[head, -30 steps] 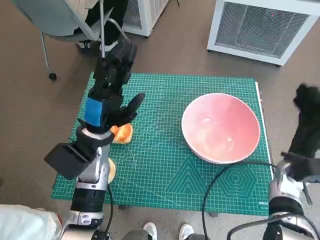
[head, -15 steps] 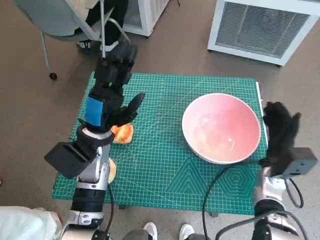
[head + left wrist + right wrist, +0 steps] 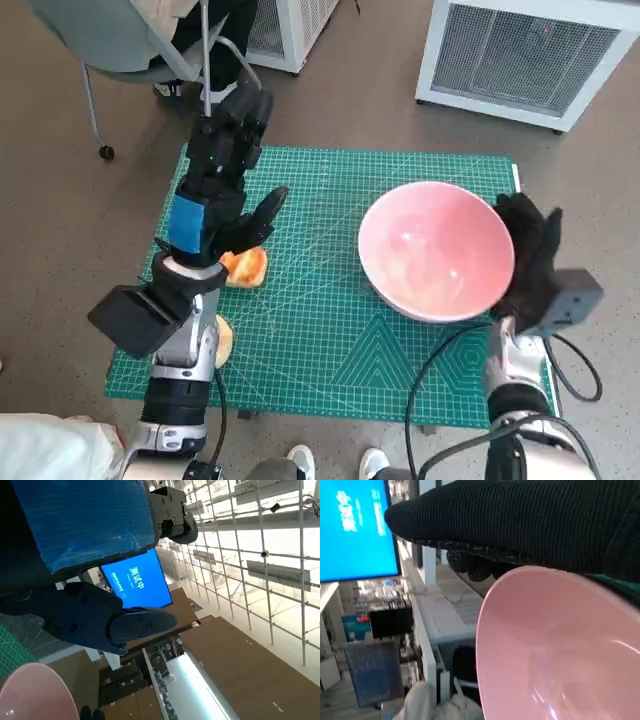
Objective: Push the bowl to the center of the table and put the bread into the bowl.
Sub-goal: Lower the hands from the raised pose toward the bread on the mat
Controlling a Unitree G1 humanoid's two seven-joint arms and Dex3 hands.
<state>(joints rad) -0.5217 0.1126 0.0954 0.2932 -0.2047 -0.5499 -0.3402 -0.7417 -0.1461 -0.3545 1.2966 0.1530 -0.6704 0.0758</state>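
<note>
The bowl (image 3: 436, 251) is the one pink bowl in view, sitting on the right half of the green mat (image 3: 330, 330) that covers the table, so it is right of the centre it has to reach. The right hand (image 3: 527, 255) in its knitted glove stands flat against the bowl's right rim, touching it as far as the head view shows; placed there, on the side away from the centre, it can shove the bowl leftward. Its fingers look held out and pressed together like a paddle, gripping nothing, though the right wrist view shows only the glove's dark band (image 3: 520, 525) over the pink rim (image 3: 485, 630), so the contact is a judgement.

The bread (image 3: 244, 266) lies on the left part of the mat, well apart from the bowl. There is one plain orange piece, and a second yellowish bit (image 3: 222, 340) peeks out beside the left forearm; whether that is bread too I cannot tell. The left hand (image 3: 222, 190) hangs well above the orange piece, fingers spread and holding nothing, likely parked there ready to pick the bread up once the bowl is in place. One chair (image 3: 120, 40) and two white grilled cabinets (image 3: 530, 50) stand on the floor at the far side
</note>
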